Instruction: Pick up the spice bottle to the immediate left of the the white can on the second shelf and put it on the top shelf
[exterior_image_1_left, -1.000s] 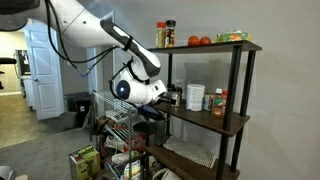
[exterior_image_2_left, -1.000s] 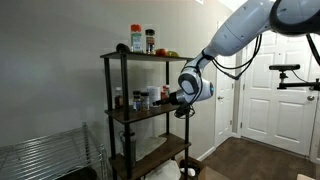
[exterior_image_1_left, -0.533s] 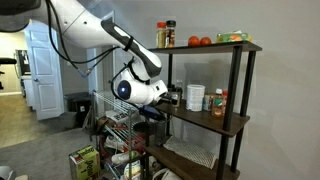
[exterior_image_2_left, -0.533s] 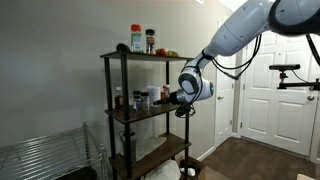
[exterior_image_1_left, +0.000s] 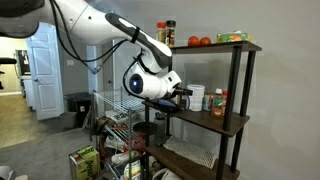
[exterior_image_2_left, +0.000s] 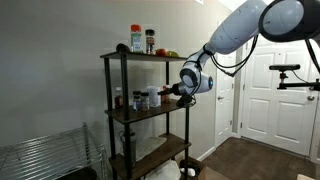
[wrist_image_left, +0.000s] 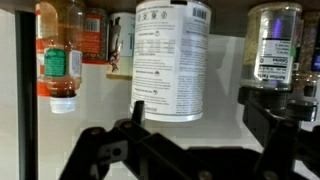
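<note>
Spice bottle (wrist_image_left: 272, 45) sits on 2nd shelf (exterior_image_1_left: 235, 120), upper right of wrist view (pic upside down), just beside white can (wrist_image_left: 172, 60) at centre. Red-capped bottle (wrist_image_left: 58, 55) is upper left. Jaws apart, empty, low in frame near the can. In an exterior view the arm (exterior_image_1_left: 150, 80) hides the spice bottle. Top shelf (exterior_image_1_left: 215, 47) carries jars (exterior_image_1_left: 165, 34).

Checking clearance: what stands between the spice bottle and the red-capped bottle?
The white can, in the wrist view, between spice bottle and red-capped bottle.
</note>
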